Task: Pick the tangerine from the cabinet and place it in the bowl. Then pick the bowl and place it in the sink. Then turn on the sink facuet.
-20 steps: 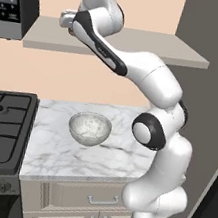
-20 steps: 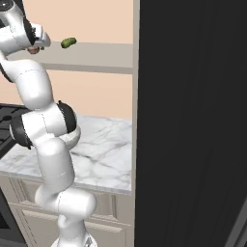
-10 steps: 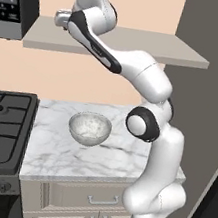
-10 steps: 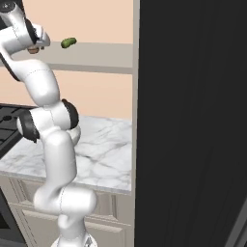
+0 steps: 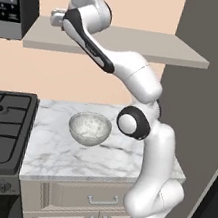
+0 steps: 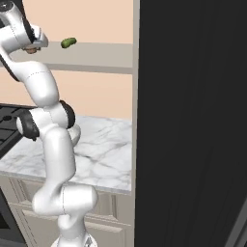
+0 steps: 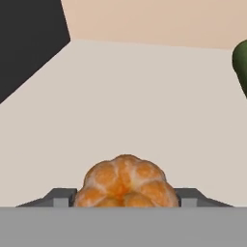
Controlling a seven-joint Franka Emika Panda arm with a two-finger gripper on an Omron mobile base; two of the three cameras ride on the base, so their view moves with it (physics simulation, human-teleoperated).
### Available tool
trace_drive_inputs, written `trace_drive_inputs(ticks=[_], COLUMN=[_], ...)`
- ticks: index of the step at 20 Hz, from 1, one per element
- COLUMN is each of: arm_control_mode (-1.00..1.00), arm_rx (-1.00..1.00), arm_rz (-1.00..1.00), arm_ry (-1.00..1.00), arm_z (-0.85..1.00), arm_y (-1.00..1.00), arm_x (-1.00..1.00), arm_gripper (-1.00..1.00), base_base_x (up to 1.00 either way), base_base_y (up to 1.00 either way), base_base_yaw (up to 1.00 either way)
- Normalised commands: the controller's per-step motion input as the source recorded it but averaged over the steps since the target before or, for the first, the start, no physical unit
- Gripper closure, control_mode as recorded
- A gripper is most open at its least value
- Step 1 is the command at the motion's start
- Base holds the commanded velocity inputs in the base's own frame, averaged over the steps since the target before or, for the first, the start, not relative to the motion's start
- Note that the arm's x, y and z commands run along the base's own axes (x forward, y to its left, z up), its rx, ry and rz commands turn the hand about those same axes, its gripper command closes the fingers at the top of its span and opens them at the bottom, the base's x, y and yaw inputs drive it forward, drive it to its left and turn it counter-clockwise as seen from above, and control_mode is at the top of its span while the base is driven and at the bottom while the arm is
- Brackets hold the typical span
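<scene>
On the cabinet [image 5: 143, 43] shelf, we see the tangerine [image 7: 126, 182] sitting squarely between the gripper [image 7: 126, 198] fingers, which flank it on both sides; whether they grasp it we cannot tell. The bowl [image 5: 90, 128] waits on the marble counter [image 5: 72, 155] below.

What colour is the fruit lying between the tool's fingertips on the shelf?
Orange, with paler segment lines: a tangerine, best seen in the hand view.

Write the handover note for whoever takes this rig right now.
Gripper: up at the cabinet, fingers flanking the tangerine; a firm grip cannot be confirmed.
Tangerine: on the shelf board, a green fruit farther along it.
Bowl: empty, on the marble counter beside the stove.
Done: the reach to the tangerine.
Left: grasp, drop in bowl, bowl to sink, faucet on.
</scene>
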Motion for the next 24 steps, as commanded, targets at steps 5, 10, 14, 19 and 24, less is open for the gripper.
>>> trace_drive_inputs(ticks=[5, 10, 14, 19, 24], arm_control_mode=[-1.00, -1.00, -1.00, -1.00, -1.00], arm_rx=[0.01, 0.00, 0.01, 0.02, 0.04], arm_rz=[0.00, 0.00, 0.00, 0.00, 0.00], arm_ry=[0.00, -0.04, -0.02, -0.02, 0.00], arm_z=[-0.01, -0.04, -0.18, -0.33, -0.33], arm_y=[0.00, -0.10, -0.25, -0.36, -0.40], arm_x=[-0.41, -0.99, -1.00, -1.00, -1.00], arm_gripper=[1.00, 1.00, 1.00, 1.00, 1.00], base_base_x=[0.00, 0.00, 0.00, 0.00, 0.00], base_base_y=[0.00, 0.00, 0.00, 0.00, 0.00], base_base_yaw=[0.00, 0.00, 0.00, 0.00, 0.00])
